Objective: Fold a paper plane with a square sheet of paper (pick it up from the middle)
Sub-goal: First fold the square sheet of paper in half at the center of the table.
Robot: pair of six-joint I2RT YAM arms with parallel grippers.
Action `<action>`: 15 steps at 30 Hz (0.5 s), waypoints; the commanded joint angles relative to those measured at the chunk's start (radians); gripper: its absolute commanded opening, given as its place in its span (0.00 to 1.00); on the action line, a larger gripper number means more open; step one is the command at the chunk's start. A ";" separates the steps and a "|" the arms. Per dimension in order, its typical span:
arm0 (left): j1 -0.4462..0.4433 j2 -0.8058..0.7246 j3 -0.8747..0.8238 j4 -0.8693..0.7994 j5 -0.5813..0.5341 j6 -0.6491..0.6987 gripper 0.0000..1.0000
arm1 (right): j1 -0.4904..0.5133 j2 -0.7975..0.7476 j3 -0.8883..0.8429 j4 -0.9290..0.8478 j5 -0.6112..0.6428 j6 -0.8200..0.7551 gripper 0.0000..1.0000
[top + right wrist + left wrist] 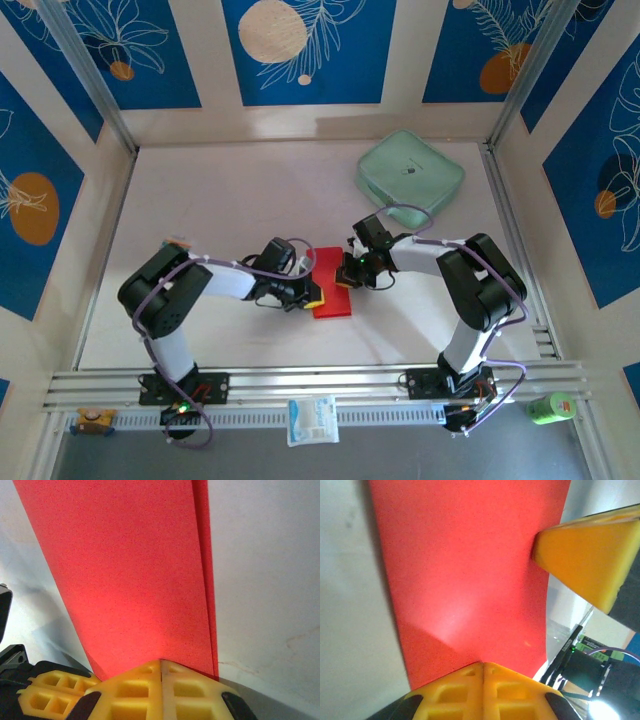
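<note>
Lying flat on the pale tabletop (pixel 200 200) directly between the two grippers, the thin bright red sheet of paper (pixel 332 285) reads as an upright rectangle from above. Left gripper (pixel 311 297) is at the sheet's left edge, with its yellow ridged jaws pressed fully together. In the left wrist view the sheet (pixel 470 570) runs straight ahead of the tips. Can't tell if any paper is pinched between them or if they just touch it. Right gripper (pixel 346 272) is at the sheet's opposite edge, jaws likewise closed tight, tips meeting the paper. In the right wrist view two stacked layers show along the paper's right-hand side, so it's folded over. One yellow finger (pixel 585 560) of the right gripper rests on the sheet, ahead and to the right of the left gripper. Mint-green rounded zip case (pixel 410 172) sits well beyond the right gripper. Small white printed packet (pixel 312 420) lies behind both grippers, on the rail by the arm bases.
</note>
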 commanded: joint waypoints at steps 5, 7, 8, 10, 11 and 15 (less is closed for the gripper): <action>-0.005 -0.036 -0.042 -0.161 -0.064 0.127 0.03 | 0.008 0.027 -0.050 -0.107 0.068 0.011 0.00; -0.006 -0.061 -0.042 -0.141 -0.055 0.117 0.04 | 0.009 0.027 -0.048 -0.106 0.065 0.010 0.00; -0.006 -0.081 -0.042 -0.125 -0.055 0.105 0.05 | 0.008 0.027 -0.049 -0.106 0.066 0.010 0.00; -0.006 -0.123 -0.035 -0.111 -0.069 0.091 0.06 | 0.008 0.028 -0.050 -0.106 0.068 0.011 0.00; -0.005 -0.143 -0.028 -0.115 -0.081 0.088 0.06 | 0.008 0.029 -0.051 -0.105 0.069 0.010 0.00; -0.005 -0.176 -0.005 -0.129 -0.114 0.096 0.07 | 0.008 0.027 -0.052 -0.103 0.068 0.011 0.00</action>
